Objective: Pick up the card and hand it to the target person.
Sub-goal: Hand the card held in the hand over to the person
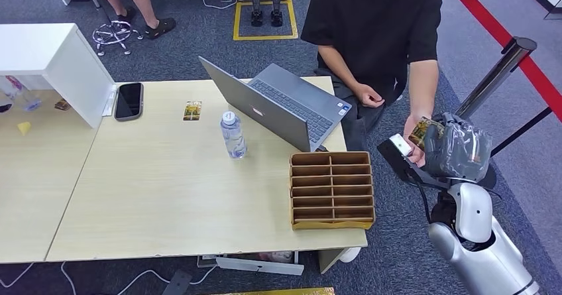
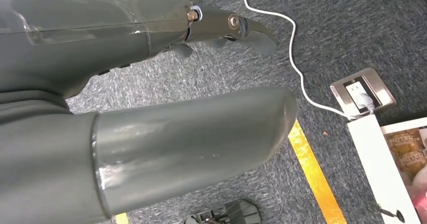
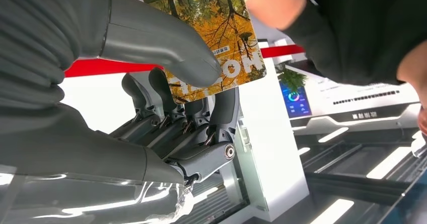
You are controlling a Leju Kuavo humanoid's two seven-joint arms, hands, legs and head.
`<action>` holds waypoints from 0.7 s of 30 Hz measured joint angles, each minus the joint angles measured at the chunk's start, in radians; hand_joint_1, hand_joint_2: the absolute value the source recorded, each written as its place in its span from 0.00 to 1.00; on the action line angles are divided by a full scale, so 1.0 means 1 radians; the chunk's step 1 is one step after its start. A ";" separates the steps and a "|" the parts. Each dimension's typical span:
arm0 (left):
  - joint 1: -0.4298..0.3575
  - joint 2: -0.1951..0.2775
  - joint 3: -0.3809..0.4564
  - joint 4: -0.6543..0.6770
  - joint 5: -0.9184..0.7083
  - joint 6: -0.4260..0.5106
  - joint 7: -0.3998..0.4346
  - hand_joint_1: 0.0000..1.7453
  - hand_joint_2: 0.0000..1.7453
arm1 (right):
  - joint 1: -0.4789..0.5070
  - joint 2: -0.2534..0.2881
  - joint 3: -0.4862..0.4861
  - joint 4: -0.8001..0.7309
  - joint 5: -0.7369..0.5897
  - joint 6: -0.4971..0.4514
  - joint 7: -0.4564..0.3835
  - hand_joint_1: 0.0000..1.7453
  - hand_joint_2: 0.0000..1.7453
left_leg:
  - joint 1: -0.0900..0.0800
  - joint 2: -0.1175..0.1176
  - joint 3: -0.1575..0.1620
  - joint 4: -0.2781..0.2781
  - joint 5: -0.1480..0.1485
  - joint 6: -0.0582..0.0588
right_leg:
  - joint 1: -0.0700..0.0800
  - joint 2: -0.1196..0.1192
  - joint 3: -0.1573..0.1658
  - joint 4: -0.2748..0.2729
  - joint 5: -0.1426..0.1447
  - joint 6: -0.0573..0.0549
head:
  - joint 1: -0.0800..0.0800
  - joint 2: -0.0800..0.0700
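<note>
Pinching the card [image 3: 211, 27] between thumb and fingers, right hand [image 3: 151, 98] meets person's hand [image 1: 414, 139].

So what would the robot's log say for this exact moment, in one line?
stage: handover | right hand: pinching card | person's hand: at card | left hand: empty, over floor

So the count is two cards, one [image 1: 421, 133] up in the robot's hand and one [image 1: 192, 111] lying on the table, plus one laptop [image 1: 278, 106], one water bottle [image 1: 232, 134], one phone [image 1: 128, 100] and one cardboard divider tray [image 1: 331, 189].
</note>
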 joint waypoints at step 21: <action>0.000 0.000 0.000 0.000 -0.009 -0.002 0.009 0.00 0.00 | 0.012 0.000 0.009 0.079 0.022 0.010 0.001 0.00 1.00 | 0.000 0.000 0.000 0.000 0.000 0.000 | 0.000 0.000 0.000 0.000 0.000 0.000 | 0.000 0.000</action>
